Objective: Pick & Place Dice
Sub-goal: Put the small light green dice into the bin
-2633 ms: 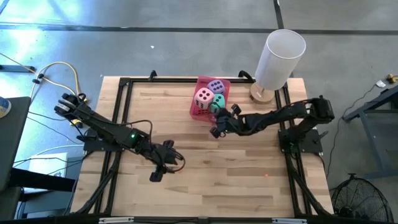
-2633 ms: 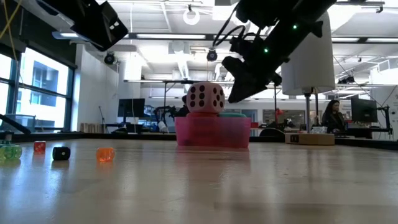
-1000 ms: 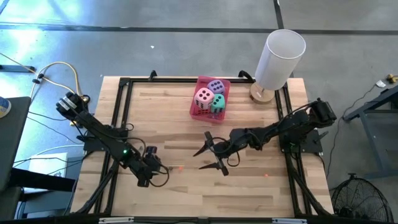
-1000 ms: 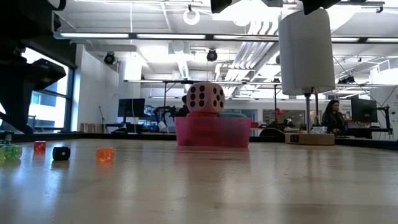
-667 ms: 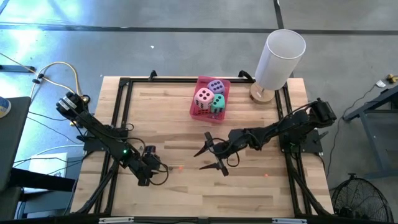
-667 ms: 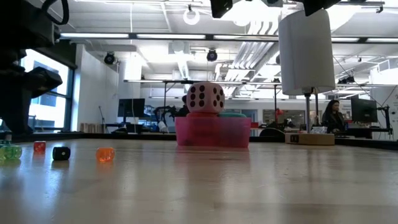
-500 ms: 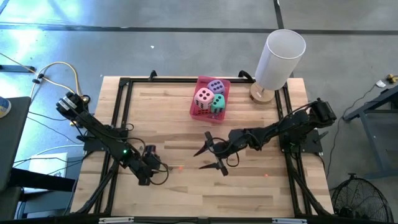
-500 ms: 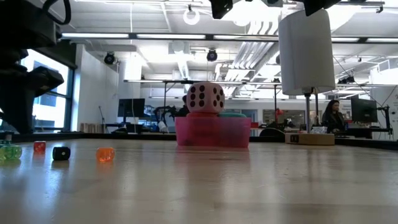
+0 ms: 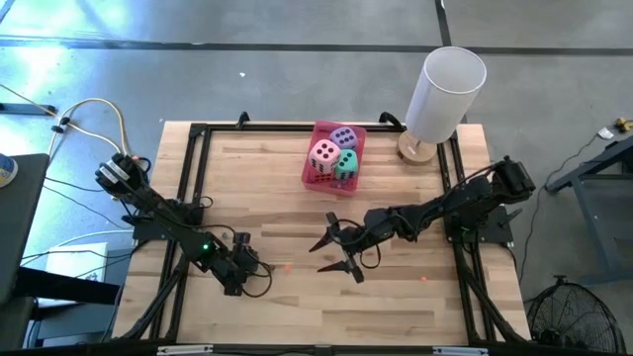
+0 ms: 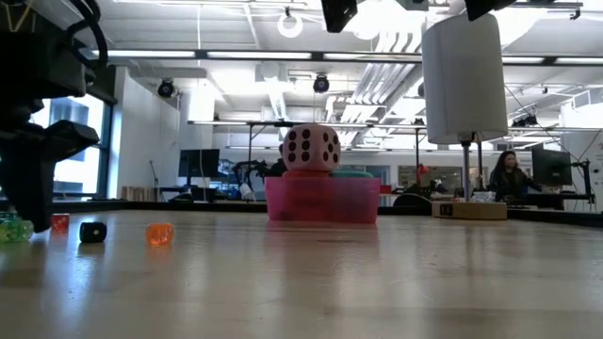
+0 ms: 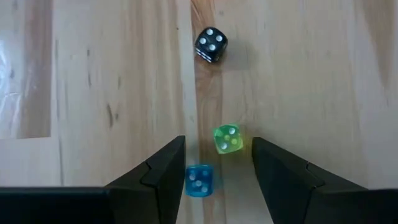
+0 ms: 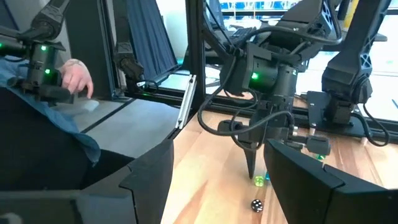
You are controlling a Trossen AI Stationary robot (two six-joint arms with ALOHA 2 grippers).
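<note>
Three dice sit in a pink tray at the table's far middle: a pink one, a purple one and a teal one. In the low view the pink die stands highest above the tray's wall. My left gripper is open, low over the table's near left, pointing steeply down. Its fingers stand on either side of a tiny green die and a tiny blue one. My right gripper hangs open above the table's middle, holding nothing.
Tiny dice lie at the near left: black, orange, red. A white cylinder on a round wooden base stands at the far right corner. A person's hand shows beyond the table's near side.
My left gripper has sunk toward the table over the tiny dice, staying open. The tray and its dice have not moved.
</note>
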